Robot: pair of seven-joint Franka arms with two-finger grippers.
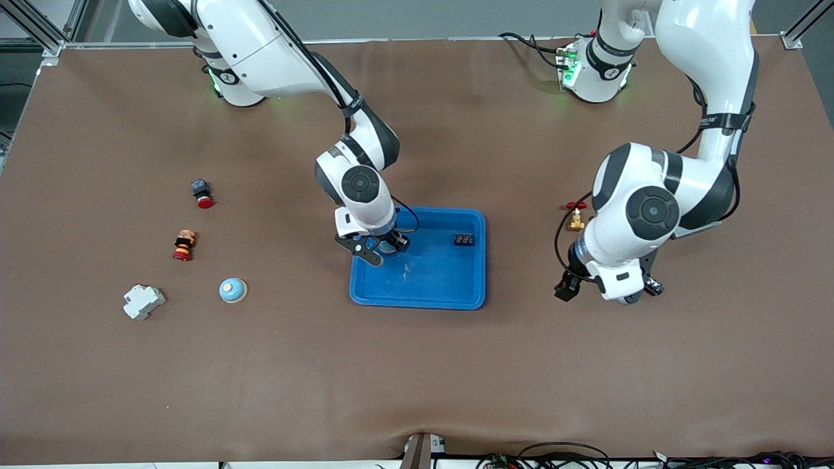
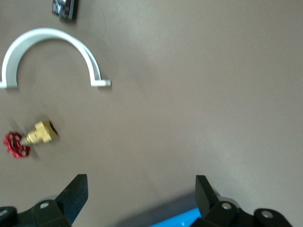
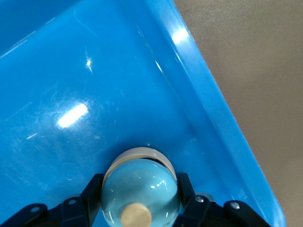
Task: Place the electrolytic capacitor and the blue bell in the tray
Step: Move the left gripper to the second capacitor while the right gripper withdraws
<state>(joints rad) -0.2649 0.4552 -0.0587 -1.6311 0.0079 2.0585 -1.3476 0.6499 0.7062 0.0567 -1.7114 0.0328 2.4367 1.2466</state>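
1. Brown matting covers the table [image 1: 417, 391]. Nearest the front camera, toward the right arm's end, lie a white plastic block [image 1: 143, 301] and a second blue bell [image 1: 232, 290] sitting upright on its base. They are near each other and well apart from the tray.
2. Toward the left arm's end, the left gripper [image 2: 139, 179] hangs over bare mat just beside the tray, jaws spread wide and holding nothing. That arm is on the move.
3. The tray [image 1: 417, 301] sits mid-table. The right gripper [image 1: 379, 246] is low inside it, at the end nearer the right arm, and its fingers [image 3: 92, 189] are clamped on either side of the blue bell [image 3: 141, 184]. The bell is held knob up, probably so that it lands on its base. It looks to be at or just above the tray floor, close to the rim; I cannot tell whether it touches.
4. My reading is that the step in hand is the release. Opening the jaws and lifting straight up should leave the bell in place.
5. A small black part [image 1: 463, 239] lies in the tray's corner farther from the camera. I cannot tell whether it is the capacitor.
6. Farther back on the mat are a red, black and orange part [image 1: 184, 245], a brass valve [image 1: 575, 221] with a red handwheel, and a red-capped button [image 1: 202, 193].
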